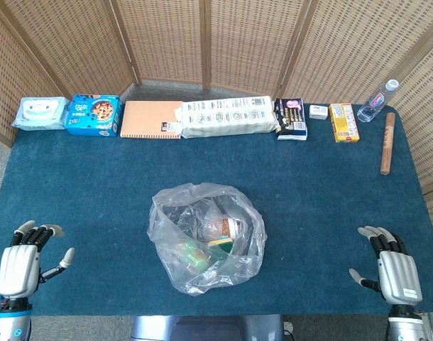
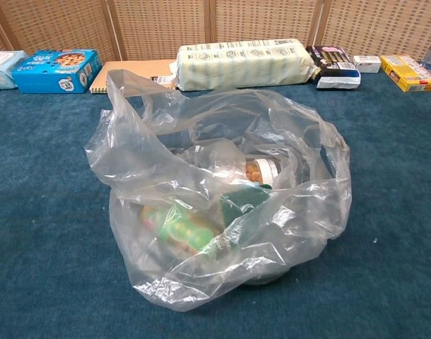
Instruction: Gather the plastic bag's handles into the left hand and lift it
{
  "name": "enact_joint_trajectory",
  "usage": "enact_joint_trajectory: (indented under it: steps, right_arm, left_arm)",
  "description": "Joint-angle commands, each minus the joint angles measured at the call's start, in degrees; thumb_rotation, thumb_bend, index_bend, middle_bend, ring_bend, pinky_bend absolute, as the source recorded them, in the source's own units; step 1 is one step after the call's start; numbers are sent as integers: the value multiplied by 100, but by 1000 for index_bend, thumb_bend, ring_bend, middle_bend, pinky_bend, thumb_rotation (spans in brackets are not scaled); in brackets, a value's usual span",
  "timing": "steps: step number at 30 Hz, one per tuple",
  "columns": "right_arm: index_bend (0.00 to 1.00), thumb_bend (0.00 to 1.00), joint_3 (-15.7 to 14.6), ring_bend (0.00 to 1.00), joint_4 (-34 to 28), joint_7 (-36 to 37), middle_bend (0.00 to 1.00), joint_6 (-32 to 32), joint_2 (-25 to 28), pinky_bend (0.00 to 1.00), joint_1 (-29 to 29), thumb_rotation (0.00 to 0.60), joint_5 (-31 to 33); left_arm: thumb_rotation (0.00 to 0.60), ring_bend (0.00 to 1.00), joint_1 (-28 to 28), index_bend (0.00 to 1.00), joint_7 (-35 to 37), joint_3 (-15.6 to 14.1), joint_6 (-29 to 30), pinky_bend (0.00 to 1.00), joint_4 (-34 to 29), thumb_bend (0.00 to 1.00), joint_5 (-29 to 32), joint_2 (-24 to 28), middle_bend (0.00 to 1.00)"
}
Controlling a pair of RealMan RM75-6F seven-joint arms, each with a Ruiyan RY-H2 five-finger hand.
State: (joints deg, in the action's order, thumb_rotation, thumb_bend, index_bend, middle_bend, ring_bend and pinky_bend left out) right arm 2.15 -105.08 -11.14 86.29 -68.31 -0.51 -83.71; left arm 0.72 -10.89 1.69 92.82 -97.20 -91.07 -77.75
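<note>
Centrally, crinkled clear plastic bag (image 2: 222, 205) (slumped), blue felt table (image 1: 96, 185), left hand (image 1: 21, 266), right hand (image 1: 394, 270) splayed, empty.

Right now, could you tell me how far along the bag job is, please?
Nothing looks done yet. The plastic bag sits slumped in the middle of the blue table with groceries inside, its handles loose and ungathered. Neither hand is on it: the left hand and the right hand both rest open near the front corners, well away from the bag. Still left: reach in, gather the handles into the left hand, and lift.
</note>
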Motion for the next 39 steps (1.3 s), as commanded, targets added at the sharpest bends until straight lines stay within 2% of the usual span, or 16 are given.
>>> enact_joint_trajectory:
  steps: [1, 12, 28, 34, 39]
  right_arm:
    - [202, 173, 11, 164, -6, -19, 217, -32, -25, 110, 19, 600, 29]
    - [202, 173, 15, 164, 7, -38, 217, -22, -63, 110, 16, 600, 74]
    - [202, 173, -79, 164, 10, 115, 217, 175, 0, 110, -122, 600, -82]
    - [202, 173, -94, 164, -13, 137, 217, 226, 47, 110, -158, 600, -124]
    - [202, 173, -92, 164, -34, 149, 217, 241, 85, 110, -181, 600, -101]
  left_arm:
    - [0, 345, -23, 418, -18, 12, -39, 165, 5, 254, 29, -15, 370]
    - [0, 345, -141, 418, -100, 72, -120, 164, 22, 254, 1, 45, 370]
    - [0, 345, -621, 418, -269, 274, -395, 166, -63, 212, -380, 518, 370]
    - [0, 345, -941, 418, 263, 157, -1032, 228, -321, 178, -333, 778, 370]
    - [0, 345, -1178, 418, 259, 185, -1543, 231, -543, 129, -37, 935, 370]
